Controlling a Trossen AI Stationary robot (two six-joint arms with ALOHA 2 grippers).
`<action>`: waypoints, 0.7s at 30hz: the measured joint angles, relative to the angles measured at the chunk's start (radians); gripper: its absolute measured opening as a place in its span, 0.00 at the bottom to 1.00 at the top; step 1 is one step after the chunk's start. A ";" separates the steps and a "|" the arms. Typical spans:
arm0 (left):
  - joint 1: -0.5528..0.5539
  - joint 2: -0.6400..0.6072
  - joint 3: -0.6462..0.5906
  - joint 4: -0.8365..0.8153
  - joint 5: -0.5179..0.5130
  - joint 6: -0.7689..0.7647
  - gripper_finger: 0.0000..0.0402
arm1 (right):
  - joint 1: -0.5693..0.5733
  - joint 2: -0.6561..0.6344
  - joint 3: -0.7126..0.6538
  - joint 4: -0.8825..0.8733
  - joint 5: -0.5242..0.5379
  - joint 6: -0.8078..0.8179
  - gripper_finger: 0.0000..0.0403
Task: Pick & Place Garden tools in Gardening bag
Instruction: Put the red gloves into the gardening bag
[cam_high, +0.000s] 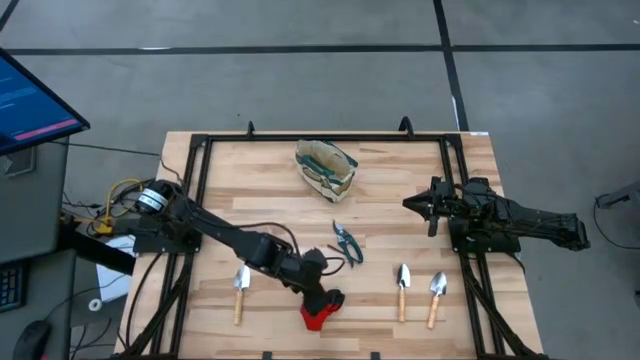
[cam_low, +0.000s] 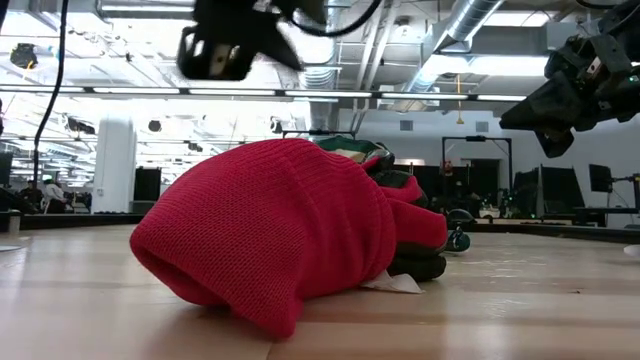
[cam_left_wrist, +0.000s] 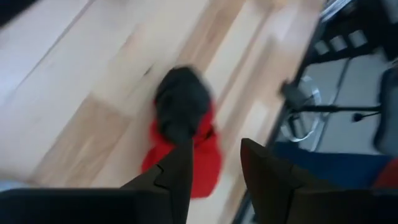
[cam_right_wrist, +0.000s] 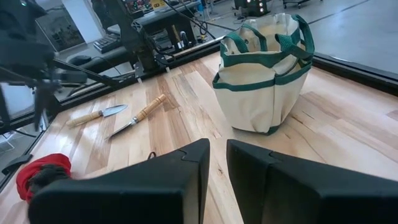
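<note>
The red-and-black glove (cam_high: 320, 314) lies crumpled on the table near its front edge; it also shows in the low view (cam_low: 280, 230) and the left wrist view (cam_left_wrist: 183, 134). My left gripper (cam_left_wrist: 214, 146) hangs open just above the glove, clear of it in the low view (cam_low: 225, 45). The beige, green-trimmed gardening bag (cam_high: 326, 168) stands upright at the far middle. Dark-handled pruning shears (cam_high: 347, 243) lie in the middle. One trowel (cam_high: 241, 292) lies at front left, and two trowels (cam_high: 402, 290) (cam_high: 436, 298) at front right. My right gripper (cam_high: 415, 203) waits at the right, its fingers a narrow gap apart (cam_right_wrist: 217, 165).
A black metal frame (cam_high: 300, 140) runs round the table's far and side edges. A monitor (cam_high: 30, 110) stands off the table's left. Bare wood lies between the bag and the shears.
</note>
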 joint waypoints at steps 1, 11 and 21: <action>0.000 0.000 0.000 0.031 -0.006 -0.011 0.33 | 0.000 0.000 0.000 0.000 0.001 0.000 0.12; 0.009 0.000 0.001 0.386 -0.089 0.021 0.33 | 0.000 0.000 0.000 0.000 0.001 0.000 0.12; -0.001 0.000 0.001 0.649 -0.082 -0.047 0.47 | 0.000 0.000 0.000 0.000 0.001 0.000 0.12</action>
